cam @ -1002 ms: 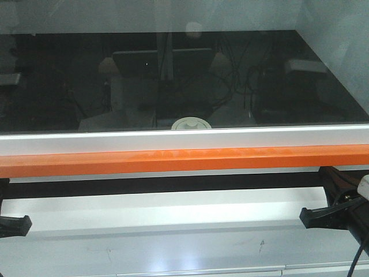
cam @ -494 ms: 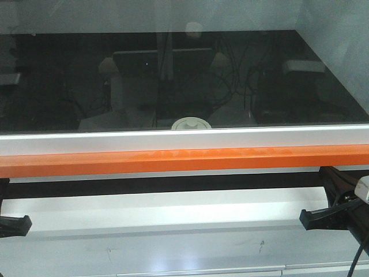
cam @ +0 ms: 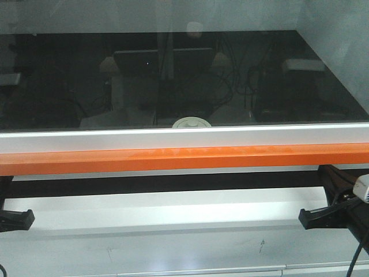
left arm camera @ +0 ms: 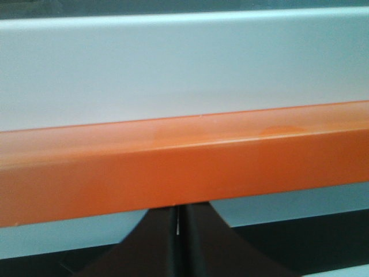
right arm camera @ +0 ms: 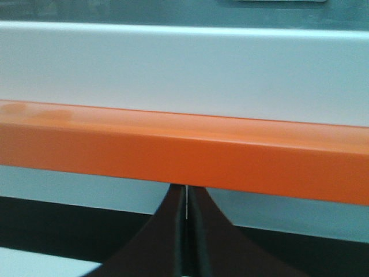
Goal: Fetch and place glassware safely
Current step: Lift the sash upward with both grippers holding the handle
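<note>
Glassware first: the small squat clear glass jar with its cream-white round lid (cam: 191, 122) sits at the near edge of the glossy black worktop (cam: 173, 69). From the front view only the lid top and its knob peek over the long white rail (cam: 184, 137); the glass body is hidden behind it. Below that rail runs a bright orange bar (cam: 184, 158).

Both arms reach up to the bar, fingertips against its underside and well apart from the jar, one out at each side. The left fingers (left arm camera: 153, 251) are pressed together with only a hairline slit between them, holding nothing. The right fingers (right arm camera: 210, 242) look the same, closed and empty. Both wrist views face the orange bar and white rail, with no jar in sight.

So, as I read it, the fetch has not begun: jar untouched, nothing lifted, nothing placed. Everything is left to do: push the bar and rail up, reach in under them, open up, take the jar, carry it and set it down gently.
</note>
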`<state>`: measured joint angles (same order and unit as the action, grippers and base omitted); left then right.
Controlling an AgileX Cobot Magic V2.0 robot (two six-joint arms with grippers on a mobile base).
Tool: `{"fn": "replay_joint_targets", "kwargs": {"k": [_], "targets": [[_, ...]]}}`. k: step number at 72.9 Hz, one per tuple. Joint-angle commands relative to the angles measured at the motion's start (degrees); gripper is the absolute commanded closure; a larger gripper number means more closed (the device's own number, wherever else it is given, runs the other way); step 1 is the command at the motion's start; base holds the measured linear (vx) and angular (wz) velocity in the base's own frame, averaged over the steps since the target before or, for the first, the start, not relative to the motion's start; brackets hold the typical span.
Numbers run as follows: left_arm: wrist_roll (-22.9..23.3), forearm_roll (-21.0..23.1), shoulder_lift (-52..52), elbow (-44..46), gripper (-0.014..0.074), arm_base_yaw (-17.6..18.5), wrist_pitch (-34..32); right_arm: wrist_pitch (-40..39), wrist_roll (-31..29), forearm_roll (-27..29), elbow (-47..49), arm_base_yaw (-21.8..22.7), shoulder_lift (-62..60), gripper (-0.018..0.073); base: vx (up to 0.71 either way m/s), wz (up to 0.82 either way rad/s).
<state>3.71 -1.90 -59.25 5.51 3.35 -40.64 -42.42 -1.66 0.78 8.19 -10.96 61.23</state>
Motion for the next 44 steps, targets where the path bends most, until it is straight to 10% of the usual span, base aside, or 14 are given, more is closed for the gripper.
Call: {"fn": "replay_joint_targets", "kwargs": {"k": [1, 44], "targets": [[1.02, 0.20, 0.97, 3.98, 0.0603, 0.37, -13.02, -14.23, -0.50, -2.82, 5.28, 0.08, -2.30, 0.0560, 0.00, 0.00], [2.02, -0.10, 8.70, 11.07, 0.0603, 0.37, -5.48, -8.23, -0.43, -0.32, 8.76, 0.08, -10.41, 0.0560, 0.00, 0.00]]}}
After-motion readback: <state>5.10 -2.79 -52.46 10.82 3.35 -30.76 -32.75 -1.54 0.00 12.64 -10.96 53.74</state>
